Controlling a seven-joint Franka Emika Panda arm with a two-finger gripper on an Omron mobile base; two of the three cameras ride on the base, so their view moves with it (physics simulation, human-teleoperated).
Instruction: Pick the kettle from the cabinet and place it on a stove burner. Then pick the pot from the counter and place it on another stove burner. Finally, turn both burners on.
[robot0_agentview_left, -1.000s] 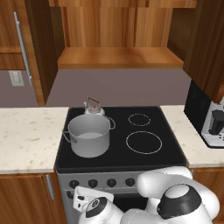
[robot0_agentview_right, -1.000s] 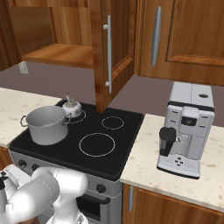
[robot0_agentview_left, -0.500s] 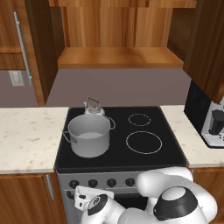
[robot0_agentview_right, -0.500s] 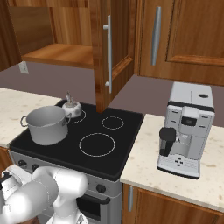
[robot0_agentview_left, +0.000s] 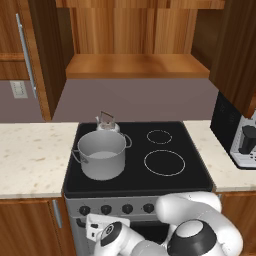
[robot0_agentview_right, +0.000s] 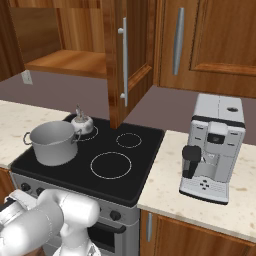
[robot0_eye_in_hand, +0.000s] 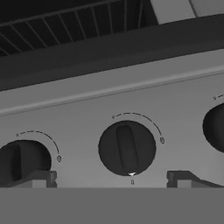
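The small silver kettle (robot0_agentview_left: 106, 123) stands on the stove's back left burner. The wide grey pot (robot0_agentview_left: 101, 154) sits on the front left burner right in front of it; both show again as kettle (robot0_agentview_right: 82, 122) and pot (robot0_agentview_right: 52, 142). My gripper (robot0_eye_in_hand: 111, 179) is open, low in front of the stove's control panel. A dark round knob (robot0_eye_in_hand: 127, 148) sits centred between its two fingertips, not touched. The wall cabinet (robot0_agentview_left: 135, 65) above stands open, its shelf bare. The speckled counter (robot0_agentview_left: 30, 155) lies left of the stove.
Two more knobs flank the centred one, a left knob (robot0_eye_in_hand: 24, 159) and a right knob (robot0_eye_in_hand: 216, 127). The two right burners (robot0_agentview_left: 164, 162) are bare. A coffee machine (robot0_agentview_right: 212, 145) stands on the right counter. The open cabinet door (robot0_agentview_right: 120, 60) hangs above the stove.
My hand has crept a little along the knob panel. Kettle and pot stay where they were, and the gripper stays open.
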